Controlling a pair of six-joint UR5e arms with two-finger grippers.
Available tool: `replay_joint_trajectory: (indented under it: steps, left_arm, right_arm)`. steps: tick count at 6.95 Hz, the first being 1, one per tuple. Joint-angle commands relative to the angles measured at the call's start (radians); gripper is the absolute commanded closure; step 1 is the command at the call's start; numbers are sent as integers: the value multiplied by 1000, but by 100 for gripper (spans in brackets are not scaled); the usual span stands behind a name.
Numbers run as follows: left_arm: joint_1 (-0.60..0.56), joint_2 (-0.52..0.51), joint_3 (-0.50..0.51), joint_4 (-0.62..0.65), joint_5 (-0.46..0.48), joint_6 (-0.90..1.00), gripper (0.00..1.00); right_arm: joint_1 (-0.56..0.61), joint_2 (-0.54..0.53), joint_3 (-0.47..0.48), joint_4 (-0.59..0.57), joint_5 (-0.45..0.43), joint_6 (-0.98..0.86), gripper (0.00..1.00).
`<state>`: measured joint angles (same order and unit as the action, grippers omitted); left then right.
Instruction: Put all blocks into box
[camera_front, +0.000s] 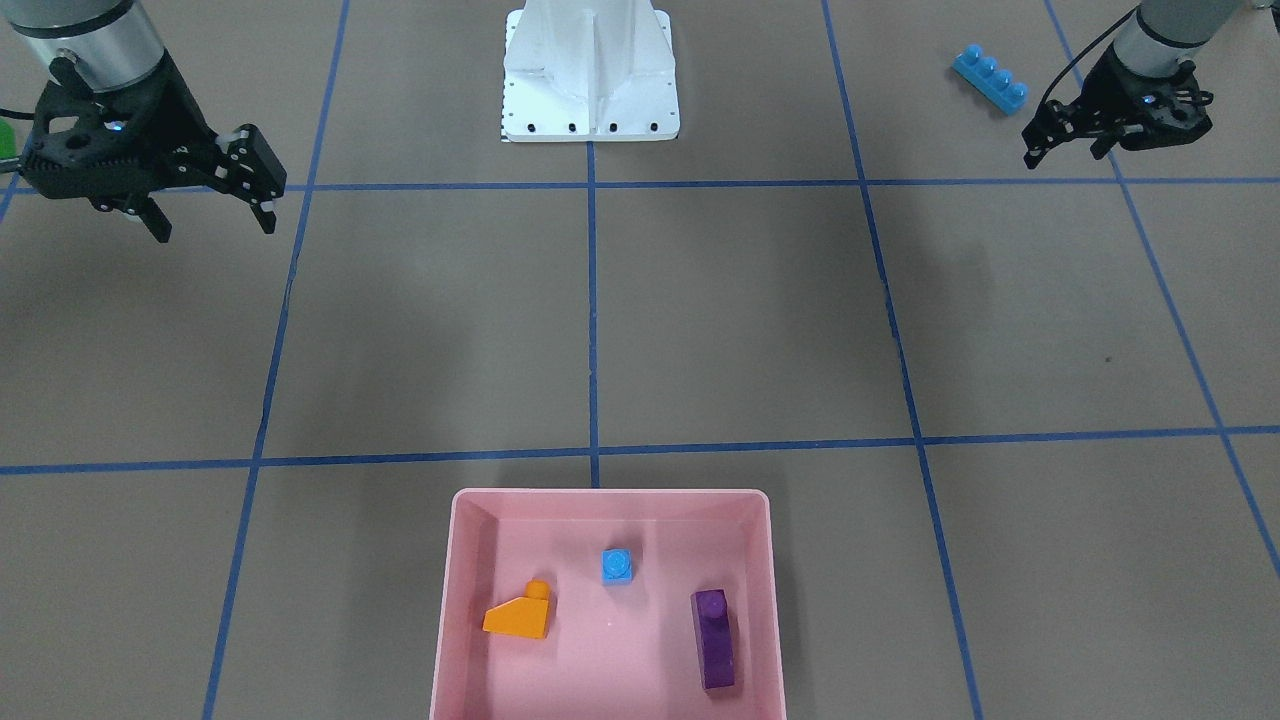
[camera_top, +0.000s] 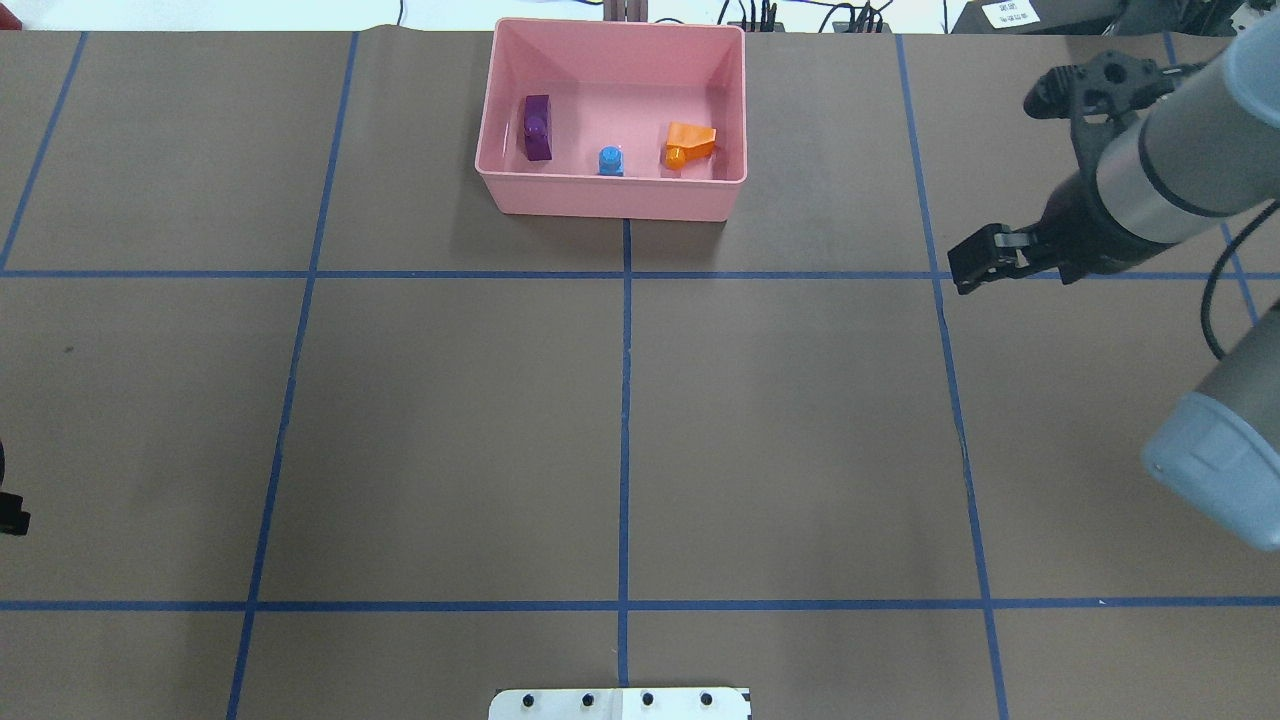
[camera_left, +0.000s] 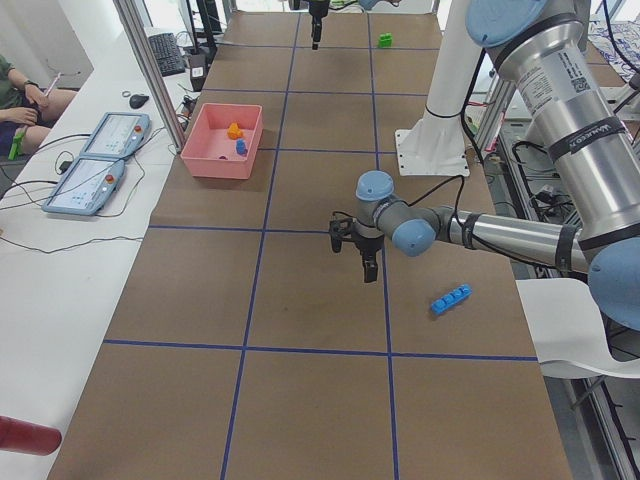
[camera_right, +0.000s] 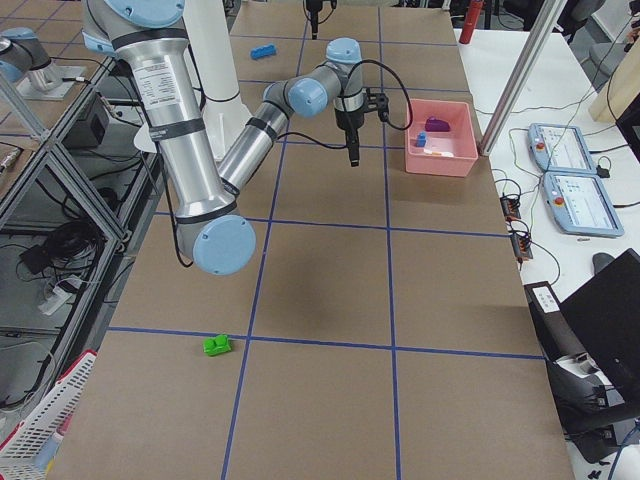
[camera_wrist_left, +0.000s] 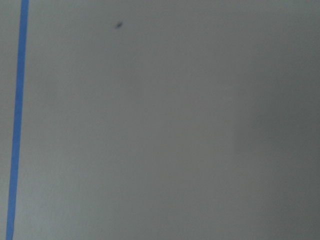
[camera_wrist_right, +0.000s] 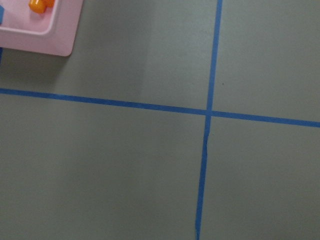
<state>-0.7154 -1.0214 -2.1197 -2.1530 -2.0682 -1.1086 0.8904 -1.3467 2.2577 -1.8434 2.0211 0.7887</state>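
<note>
A shallow pink plastic rectangular box (camera_front: 612, 494) with sloped inner walls holds three studded toy bricks, lying apart from one another on its floor: an orange sloped brick (camera_front: 520, 615), a tiny blue single-stud brick (camera_front: 617, 566) and a purple elongated brick (camera_front: 714, 640). Two bricks lie on the brown table outside it. The long blue four-stud brick (camera_front: 989, 79) is well away from the box, towards the robot and its left. The small green brick (camera_right: 217, 345) is farther from the box still, out towards the robot's right end of the table.

The long blue brick lies near the left gripper (camera_front: 1066, 152) but outside its jaws, on the side away from the box. The jaws are parted and hold nothing. The green brick is well apart from the right gripper (camera_front: 212, 215), whose jaws are also spread and empty.

The left arm's forearm runs low and nearly level, with the wrist turned so the gripper points down above the table. The right arm reaches out towards the box, its gripper pointing down over bare table near the box's corner beside the orange brick.
</note>
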Motion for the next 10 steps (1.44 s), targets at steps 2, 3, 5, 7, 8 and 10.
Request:
replay_joint_trajectory:
  steps: [2, 3, 5, 7, 8, 10]
  left_arm:
    - [265, 109, 27, -111, 8, -147, 0]
    - [318, 118, 55, -111, 16, -151, 0]
    - [411, 127, 128, -177, 17, -162, 0]
    - [521, 127, 170, -295, 13, -285, 0]
    - [586, 127, 179, -336, 17, -351, 1]
    - [672, 127, 185, -361, 48, -414, 13]
  right_arm:
    - [4, -283, 186, 7, -1, -69, 0]
    - [2, -355, 210, 48, 1, -97, 0]
    - [4, -544, 217, 273, 19, -97, 0]
    - [9, -562, 218, 302, 38, -95, 0]
    - [15, -565, 218, 302, 38, -95, 0]
    - [27, -569, 218, 302, 38, -97, 0]
